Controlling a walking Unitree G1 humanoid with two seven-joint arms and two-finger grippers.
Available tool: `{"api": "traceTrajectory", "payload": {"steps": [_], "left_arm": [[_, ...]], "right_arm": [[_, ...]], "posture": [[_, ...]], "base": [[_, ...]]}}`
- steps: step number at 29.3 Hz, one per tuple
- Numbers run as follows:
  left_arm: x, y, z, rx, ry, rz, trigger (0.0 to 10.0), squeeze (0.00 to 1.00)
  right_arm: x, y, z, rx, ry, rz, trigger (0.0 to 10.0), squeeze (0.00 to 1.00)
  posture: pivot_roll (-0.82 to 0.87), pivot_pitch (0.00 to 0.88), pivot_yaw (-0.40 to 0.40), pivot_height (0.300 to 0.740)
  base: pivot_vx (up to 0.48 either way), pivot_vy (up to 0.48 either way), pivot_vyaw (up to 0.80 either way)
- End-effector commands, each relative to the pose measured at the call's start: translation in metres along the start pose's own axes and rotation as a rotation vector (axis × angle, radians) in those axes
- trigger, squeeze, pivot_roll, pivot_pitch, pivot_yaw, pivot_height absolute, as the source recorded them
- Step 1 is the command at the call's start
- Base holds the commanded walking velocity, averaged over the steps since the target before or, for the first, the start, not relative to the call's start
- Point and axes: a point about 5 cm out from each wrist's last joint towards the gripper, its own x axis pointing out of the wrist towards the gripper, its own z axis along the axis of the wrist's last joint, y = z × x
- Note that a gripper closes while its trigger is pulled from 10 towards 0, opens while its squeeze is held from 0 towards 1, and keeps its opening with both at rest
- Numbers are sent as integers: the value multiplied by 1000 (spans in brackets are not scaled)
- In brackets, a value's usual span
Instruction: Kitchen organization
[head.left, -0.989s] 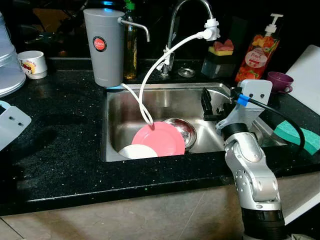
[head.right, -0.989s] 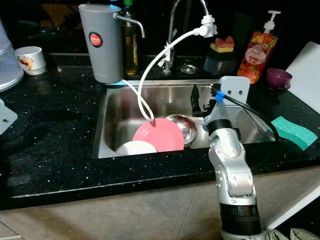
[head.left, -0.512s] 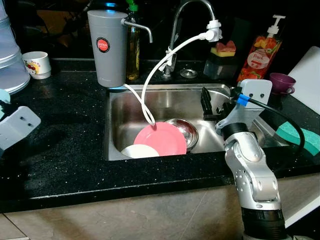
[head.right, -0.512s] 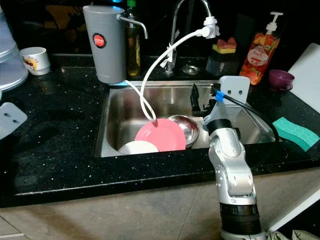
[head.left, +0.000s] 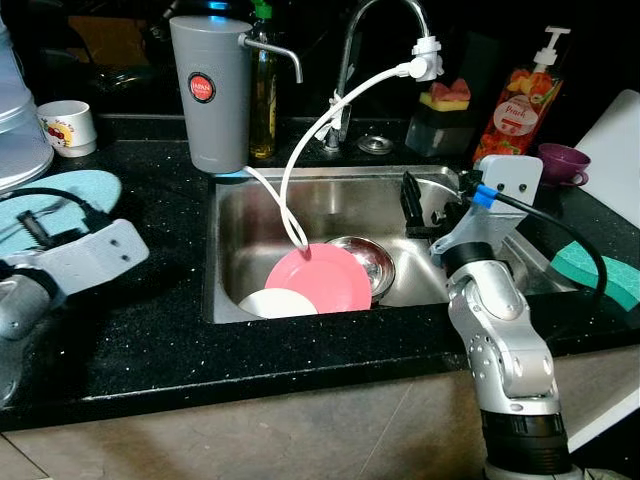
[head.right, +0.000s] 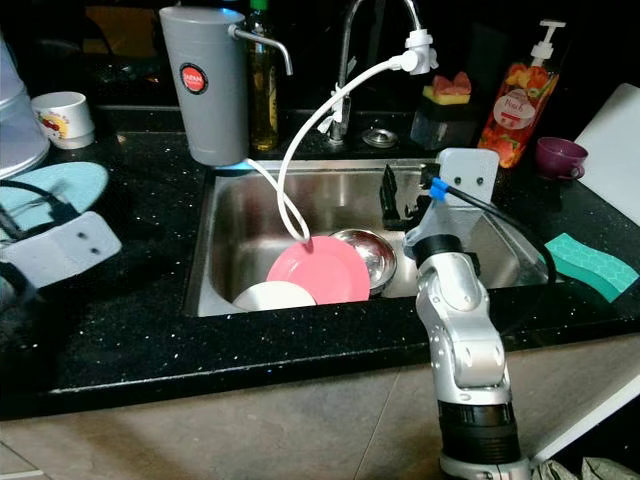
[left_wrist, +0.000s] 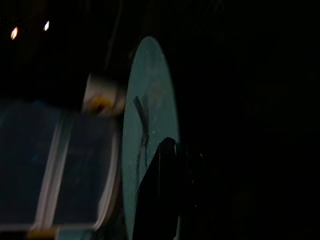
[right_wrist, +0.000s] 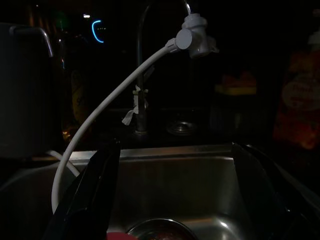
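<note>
A light blue plate (head.left: 70, 190) lies low over the dark counter (head.left: 150, 300) at the far left. My left gripper (head.left: 35, 226) is shut on its near edge. In the left wrist view one black finger (left_wrist: 161, 195) lies across the plate (left_wrist: 150, 110). My right gripper (head.left: 425, 212) hangs open over the right side of the steel sink (head.left: 330, 195), holding nothing, its fingers (right_wrist: 90, 200) spread wide. In the sink a white plate lies over a pink plate, beside a steel bowl (head.left: 368, 260).
A white hose (head.left: 300, 150) runs from the tap (head.left: 425, 55) into the sink. A grey water filter (head.left: 208, 90) and a mug (head.left: 65, 128) stand at the back left. Soap bottle (head.left: 515, 95), purple cup (head.left: 558, 160), green sponge (head.left: 600, 272) and white board (head.left: 615, 140) occupy the right.
My left arm has swung in from the left edge, bringing the light blue plate over the counter. The right arm and the dishes in the sink have stayed put.
</note>
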Motion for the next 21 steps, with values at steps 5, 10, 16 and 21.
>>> {"api": "traceTrajectory", "payload": {"steps": [5, 10, 16, 21], "left_arm": [[-6, -28, 42, -143, -210, -218, 10000, 0], [-11, -31, 49, -176, -218, -304, 10000, 0], [-12, -24, 32, -220, -102, -314, 10000, 1000], [-16, -24, 42, -353, -138, -359, 10000, 173]], "right_arm": [[2, -1, 2, 0, -14, 1, 10000, 0], [4, 0, 3, -1, -19, 3, 10000, 0], [5, 0, 3, 1, -23, 5, 10000, 0], [5, 0, 3, 1, -24, 5, 10000, 0]], "posture": [[131, 144, -81, 740], [131, 143, -80, 740], [131, 143, -80, 740], [131, 143, -80, 740]], "base": [[0, 0, 0], [0, 0, 0], [0, 0, 0], [0, 0, 0]]}}
